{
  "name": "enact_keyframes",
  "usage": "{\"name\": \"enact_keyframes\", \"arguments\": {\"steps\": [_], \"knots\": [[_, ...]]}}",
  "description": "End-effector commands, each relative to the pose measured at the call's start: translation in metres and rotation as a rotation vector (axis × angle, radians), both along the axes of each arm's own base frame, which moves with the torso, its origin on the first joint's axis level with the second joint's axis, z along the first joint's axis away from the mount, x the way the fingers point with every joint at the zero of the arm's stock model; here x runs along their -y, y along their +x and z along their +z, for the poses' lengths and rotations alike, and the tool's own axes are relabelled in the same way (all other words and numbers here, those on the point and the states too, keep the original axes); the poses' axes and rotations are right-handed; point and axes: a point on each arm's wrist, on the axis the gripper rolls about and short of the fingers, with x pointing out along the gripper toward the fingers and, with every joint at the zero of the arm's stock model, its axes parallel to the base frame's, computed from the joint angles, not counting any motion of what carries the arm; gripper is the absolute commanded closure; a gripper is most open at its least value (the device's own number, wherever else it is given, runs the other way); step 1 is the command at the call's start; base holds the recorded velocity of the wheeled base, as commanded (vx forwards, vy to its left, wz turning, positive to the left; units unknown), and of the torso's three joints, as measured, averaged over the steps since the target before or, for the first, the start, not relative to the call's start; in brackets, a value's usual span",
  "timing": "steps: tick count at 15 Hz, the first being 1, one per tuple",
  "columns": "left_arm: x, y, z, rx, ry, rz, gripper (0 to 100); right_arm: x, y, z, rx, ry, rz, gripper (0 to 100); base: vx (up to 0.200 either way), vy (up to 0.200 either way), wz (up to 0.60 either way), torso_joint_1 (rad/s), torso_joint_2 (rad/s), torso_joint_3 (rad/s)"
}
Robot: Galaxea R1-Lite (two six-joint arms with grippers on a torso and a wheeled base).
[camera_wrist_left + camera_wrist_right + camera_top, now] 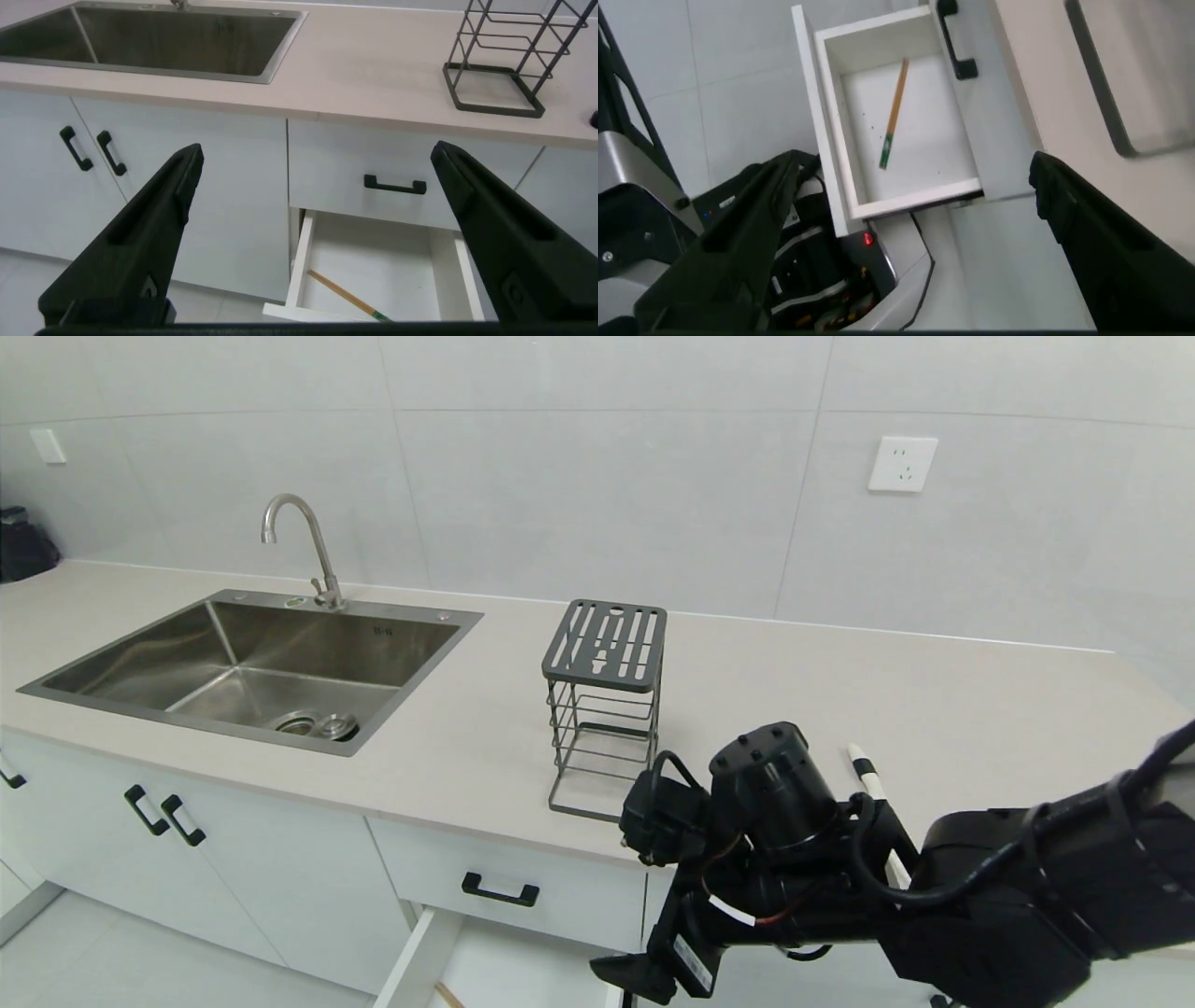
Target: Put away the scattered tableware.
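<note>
Chopstick (895, 112) sits in open drawer (817, 121); white utensil (864, 767) left on counter (467, 747), lower right of head view. Right gripper (915, 163) spread, empty, over drawer; left gripper (316, 149) spread too. Approx half done.

Left end of the pale stone bench (485, 728): the stainless steel sink (308, 649), sunk in, with the curved metal faucet (299, 537) right behind it at the tiled wall. Mid-bench, near the front edge, the dark wire rack with slotted top (605, 709) stands upright. To its right, a slim white stick with a dark band (865, 768) lies on the bench, its near end hidden by the right arm. Under the rack sits a closed white drawer with a black handle (499, 889). Beneath that is the open white drawer (297, 266), and in it one wooden chopstick with a green tip (344, 295) lies slantwise. The right claw (920, 163) hangs above that open drawer.
</note>
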Motion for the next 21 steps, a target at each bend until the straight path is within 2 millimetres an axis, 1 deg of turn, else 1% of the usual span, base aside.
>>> {"name": "enact_keyframes", "arguments": {"steps": [1,4,6,11,13,16,19,20,21], "knots": [[0.0,0.0,0.0,-0.001,0.0,0.0,0,0.012,-0.002,-0.001,0.009,0.007,-0.019,0,0.0,0.0,0.0,0.0,0.0,0.0],[0.0,0.0,0.0,-0.001,0.0,0.0,0,0.022,0.004,0.002,0.021,0.013,-0.054,0,0.0,0.0,0.0,0.0,0.0,0.0],[0.0,0.0,0.0,-0.001,0.0,0.0,0,0.045,0.017,0.002,0.04,-0.003,-0.117,0,0.0,0.0,0.0,0.0,0.0,0.0],[0.0,0.0,0.0,-0.001,0.0,0.0,0,0.105,0.027,0.004,0.049,-0.019,-0.201,0,0.0,0.0,0.0,0.0,0.0,0.0],[0.0,0.0,0.0,-0.001,0.0,0.0,0,0.122,0.037,0.005,0.07,-0.026,-0.242,0,0.0,0.0,0.0,0.0,0.0,0.0],[0.0,0.0,0.0,-0.001,0.0,0.0,0,0.129,0.04,-0.001,0.06,-0.019,-0.198,0,0.0,0.0,0.0,0.0,0.0,0.0],[0.0,0.0,0.0,-0.001,0.0,0.0,0,0.131,0.049,-0.015,0.029,-0.048,-0.206,0,0.0,0.0,0.0,0.0,0.0,0.0],[0.0,0.0,0.0,-0.001,0.0,0.0,0,0.133,0.056,-0.021,0.043,-0.071,-0.192,0,0.0,0.0,0.0,0.0,0.0,0.0],[0.0,0.0,0.0,-0.001,0.0,0.0,0,0.134,0.061,-0.023,0.053,-0.076,-0.189,0,0.0,0.0,0.0,0.0,0.0,0.0]]}}
